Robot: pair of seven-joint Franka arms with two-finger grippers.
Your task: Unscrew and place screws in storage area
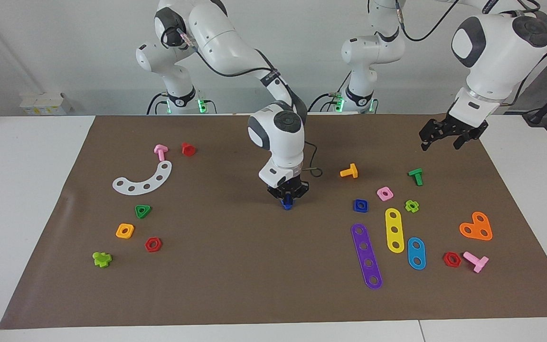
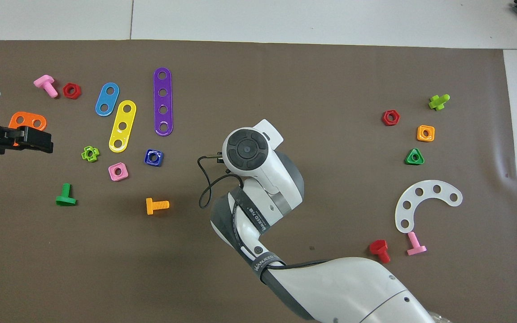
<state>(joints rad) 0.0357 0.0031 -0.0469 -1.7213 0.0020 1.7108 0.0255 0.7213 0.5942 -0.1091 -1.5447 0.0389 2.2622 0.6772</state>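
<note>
My right gripper [image 1: 287, 195] points straight down over the middle of the brown mat [image 1: 235, 266] and is shut on the dark-blue bolt [image 1: 287, 204], whose lower end hangs close to the mat. In the overhead view the right arm's wrist [image 2: 246, 149] hides both gripper and bolt. The matching dark-blue square nut [image 1: 361, 205] lies flat on the mat toward the left arm's end, beside a pink square nut [image 1: 384, 193]; it also shows in the overhead view [image 2: 153, 157]. My left gripper [image 1: 447, 138] waits open and empty above the mat at its own end, also seen in the overhead view [image 2: 32, 139].
Near the blue nut lie an orange bolt [image 1: 349, 171], a green bolt [image 1: 416, 176], purple [image 1: 366, 255], yellow [image 1: 394, 230] and blue [image 1: 416, 253] strips and an orange plate [image 1: 476, 227]. Toward the right arm's end lie a white curved strip [image 1: 143, 180], a green triangular nut [image 1: 142, 211] and other nuts.
</note>
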